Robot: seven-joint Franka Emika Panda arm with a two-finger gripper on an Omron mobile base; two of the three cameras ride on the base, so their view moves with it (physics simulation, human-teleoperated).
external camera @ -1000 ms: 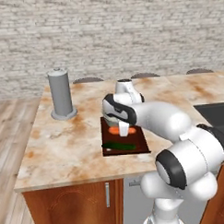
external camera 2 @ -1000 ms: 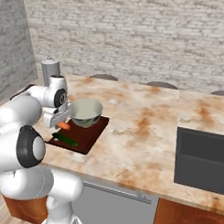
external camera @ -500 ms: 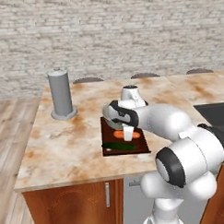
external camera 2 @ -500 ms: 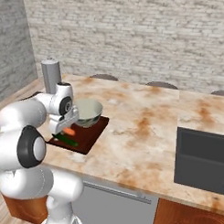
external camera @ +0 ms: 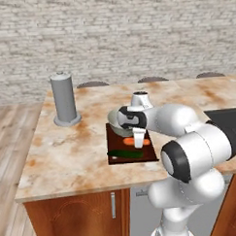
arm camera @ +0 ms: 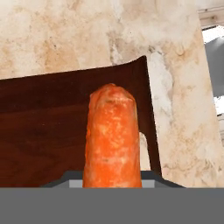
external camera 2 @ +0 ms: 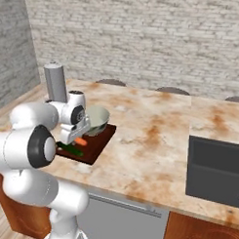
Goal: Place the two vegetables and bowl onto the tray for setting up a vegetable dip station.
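I am reaching over the marble counter (external camera: 68,151), and my own white arm is covering a good part of what I am working on. The tray (external camera: 117,161) is lying on the counter near its front edge; in the left base view my hand is hiding only its far right corner, and in the right base view my elbow is cutting off its near left corner (external camera 2: 98,145). The grey cylinder (external camera: 63,99) is standing well apart at the back left, and I am finding no label or writing on it or on anything else. The bowl (external camera 2: 98,119) is sitting at the tray's far end; the right base view is showing its rim and pale inside, while from the left my wrist is leaving just a sliver of it (external camera: 116,127). The dark green vegetable (external camera: 125,153) is lying along the tray's near edge, clear in the left base view, almost wholly in view in the right (external camera 2: 71,150). The carrot (arm camera: 113,135) is looming large in the hand view, over the tray's brown wood (arm camera: 43,118), its lower end cut off. My claw (external camera: 139,141) is pointing down at the tray, pinching the carrot (external camera: 135,141) between its fingers; the right base view is showing only an orange stub (external camera 2: 80,141) below my claw (external camera 2: 72,136).
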